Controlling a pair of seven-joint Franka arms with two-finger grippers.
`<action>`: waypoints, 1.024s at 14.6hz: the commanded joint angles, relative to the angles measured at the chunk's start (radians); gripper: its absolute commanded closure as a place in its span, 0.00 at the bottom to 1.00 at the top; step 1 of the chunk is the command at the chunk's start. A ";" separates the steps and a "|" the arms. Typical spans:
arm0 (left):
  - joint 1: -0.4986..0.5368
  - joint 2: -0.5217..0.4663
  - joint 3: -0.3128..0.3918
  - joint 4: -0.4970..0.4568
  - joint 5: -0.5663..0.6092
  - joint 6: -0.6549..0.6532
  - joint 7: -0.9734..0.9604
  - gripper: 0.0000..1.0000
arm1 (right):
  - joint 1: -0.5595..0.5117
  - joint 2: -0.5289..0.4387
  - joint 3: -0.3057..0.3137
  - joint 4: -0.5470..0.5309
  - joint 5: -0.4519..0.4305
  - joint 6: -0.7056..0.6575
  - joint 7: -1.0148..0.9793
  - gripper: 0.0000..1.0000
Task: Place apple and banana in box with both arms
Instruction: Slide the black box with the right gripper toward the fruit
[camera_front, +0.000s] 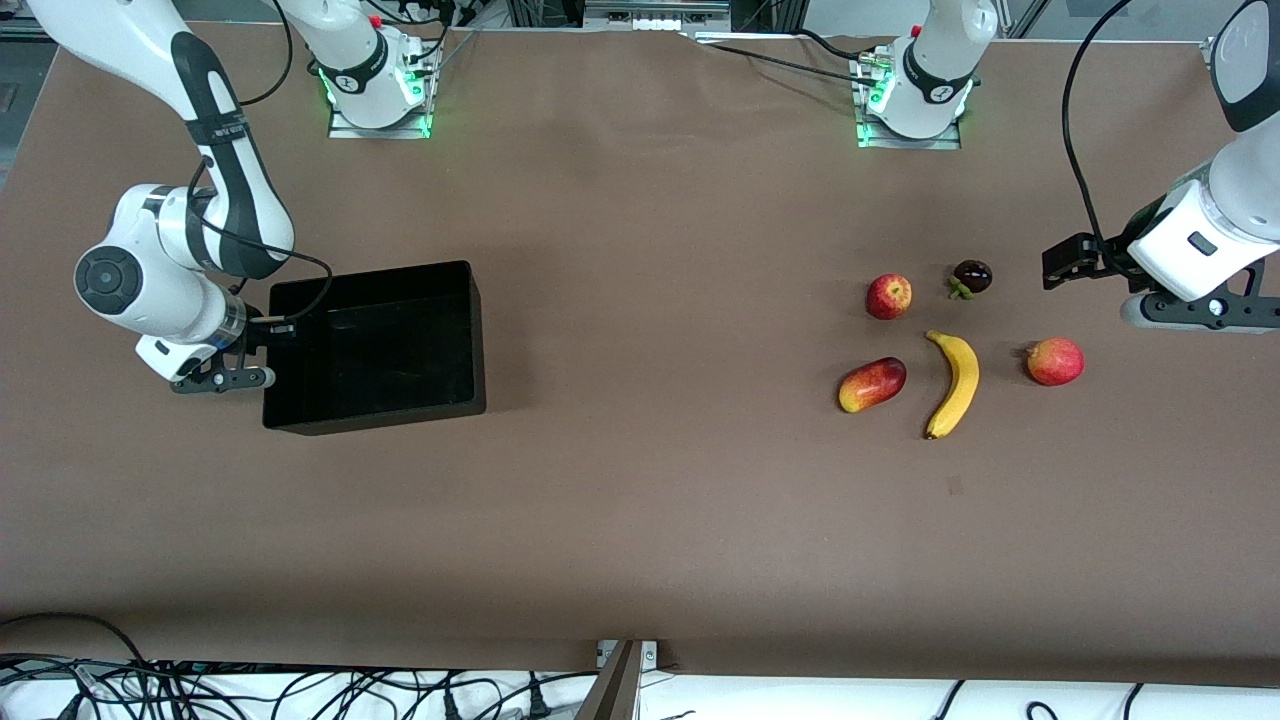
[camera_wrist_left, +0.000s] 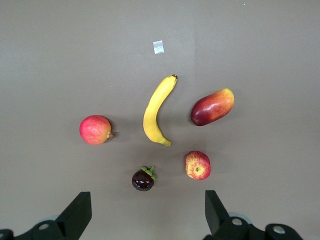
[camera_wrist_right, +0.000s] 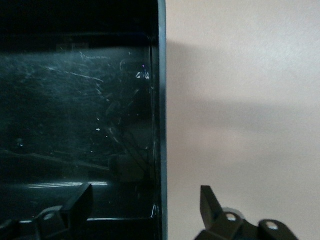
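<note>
Our right gripper (camera_wrist_right: 145, 202) stands wide apart, one finger inside the box (camera_front: 375, 345) and the other outside it, straddling the wall at the right arm's end of the table; it holds nothing. The box is bare inside.

Our left gripper (camera_wrist_left: 147, 210) also gapes wide and empty, hovering over the table at the left arm's end, beside the fruit. Just by its fingers lie the apple (camera_wrist_left: 197, 165) and a dark mangosteen (camera_wrist_left: 143, 179). Nearer the front camera than these lies the banana (camera_wrist_left: 157, 110), between a mango-like fruit (camera_wrist_left: 212, 106) and a pinkish-red round fruit (camera_wrist_left: 95, 129). All five fruits sit apart on the brown table (camera_front: 640, 520), well apart from the box.
</note>
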 joint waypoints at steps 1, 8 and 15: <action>-0.003 -0.009 -0.001 0.007 0.018 -0.022 0.004 0.00 | -0.026 0.010 0.004 -0.016 0.015 0.015 -0.029 0.47; 0.000 -0.015 -0.003 0.007 0.015 -0.025 0.004 0.00 | -0.024 0.004 0.010 0.016 0.061 -0.073 -0.041 1.00; -0.003 -0.014 -0.003 0.008 0.013 -0.025 0.004 0.00 | 0.029 0.010 0.159 0.252 0.145 -0.266 0.131 1.00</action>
